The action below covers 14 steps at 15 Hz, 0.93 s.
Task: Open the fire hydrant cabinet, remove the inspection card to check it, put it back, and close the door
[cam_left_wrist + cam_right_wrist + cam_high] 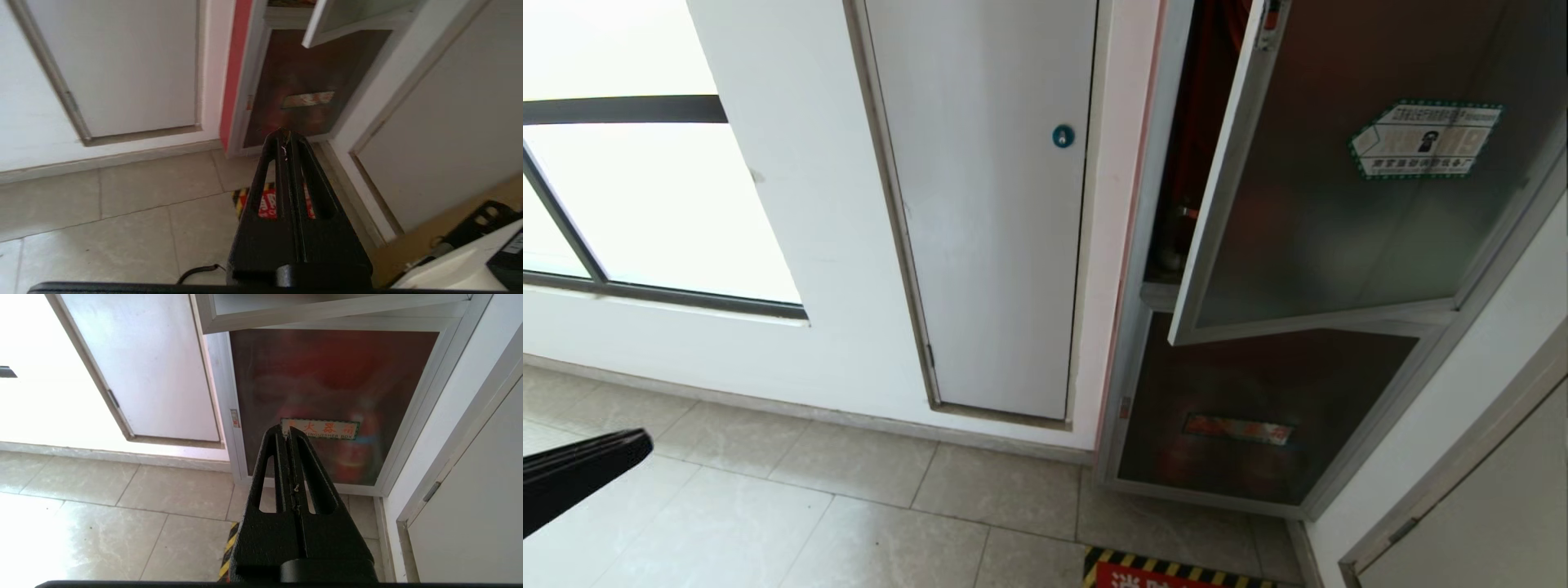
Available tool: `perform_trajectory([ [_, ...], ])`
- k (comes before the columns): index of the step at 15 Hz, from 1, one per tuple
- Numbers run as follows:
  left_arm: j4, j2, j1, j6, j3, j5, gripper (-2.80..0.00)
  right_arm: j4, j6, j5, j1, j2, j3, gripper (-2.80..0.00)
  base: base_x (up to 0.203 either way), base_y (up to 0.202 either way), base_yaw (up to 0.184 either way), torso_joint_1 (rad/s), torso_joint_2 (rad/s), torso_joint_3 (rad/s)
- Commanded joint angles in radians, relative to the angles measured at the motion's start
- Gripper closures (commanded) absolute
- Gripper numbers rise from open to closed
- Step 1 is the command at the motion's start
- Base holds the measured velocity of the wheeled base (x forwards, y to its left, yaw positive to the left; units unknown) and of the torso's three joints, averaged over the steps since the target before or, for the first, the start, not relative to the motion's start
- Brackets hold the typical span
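the door [1339,196] hangs partly open on the fire hydrant cabinet [1168,147]; the card is not visible. the left gripper [282,136] and right gripper [286,430] have fingers pressed together, both empty. reaching through so narrow a gap could knock the door.

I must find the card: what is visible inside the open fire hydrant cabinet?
Inside the fire hydrant cabinet, only dark red interior and a metal fitting show. The door covers the rest; no card visible.
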Motion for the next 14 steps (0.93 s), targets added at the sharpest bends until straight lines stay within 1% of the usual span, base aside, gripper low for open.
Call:
perform_trajectory([
  [1, 0.0, 0.186, -0.024, -0.003, -0.084, -0.068, 0.0, 0.0, 0.0, 0.0, 0.0, 0.0, 0.0, 0.0, 0.0, 0.0, 0.0, 0.0, 0.0, 0.0],
  [3, -0.019, 0.309, -0.082, -0.005, -0.162, -0.109, 0.0, 0.0, 0.0, 0.0, 0.0, 0.0, 0.0, 0.0, 0.0, 0.0, 0.0, 0.0, 0.0, 0.0],
  [5, -0.089, 0.424, -0.134, -0.007, -0.207, -0.122, 0.0, 0.0, 0.0, 0.0, 0.0, 0.0, 0.0, 0.0, 0.0, 0.0, 0.0, 0.0, 0.0, 0.0],
  [7, -0.165, 0.539, -0.172, -0.02, -0.263, -0.127, 0.0, -0.001, 0.0, 0.0, 0.0, 0.0, 0.0, 0.0, 0.0, 0.0, 0.0, 0.0, 0.0, 0.0],
  [8, -0.186, 0.59, -0.186, -0.026, -0.296, -0.128, 0.0, 0.0, 0.0, -0.002, 0.0, 0.0, 0.0, 0.0, 0.0, 0.0, 0.0, 0.0, 0.0, 0.0],
  [12, -0.211, 0.782, -0.231, -0.032, -0.451, -0.128, 0.0, 0.0, 0.0, 0.0, 0.0, 0.0, 0.0, 0.0, 0.0, 0.0, 0.0, 0.0, 0.0, 0.0],
  [14, -0.212, 0.891, -0.255, -0.033, -0.555, -0.128, 0.0, 0.0, 0.0, 0.0, 0.0, 0.0, 0.0, 0.0, 0.0, 0.0, 0.0, 0.0, 0.0, 0.0],
])
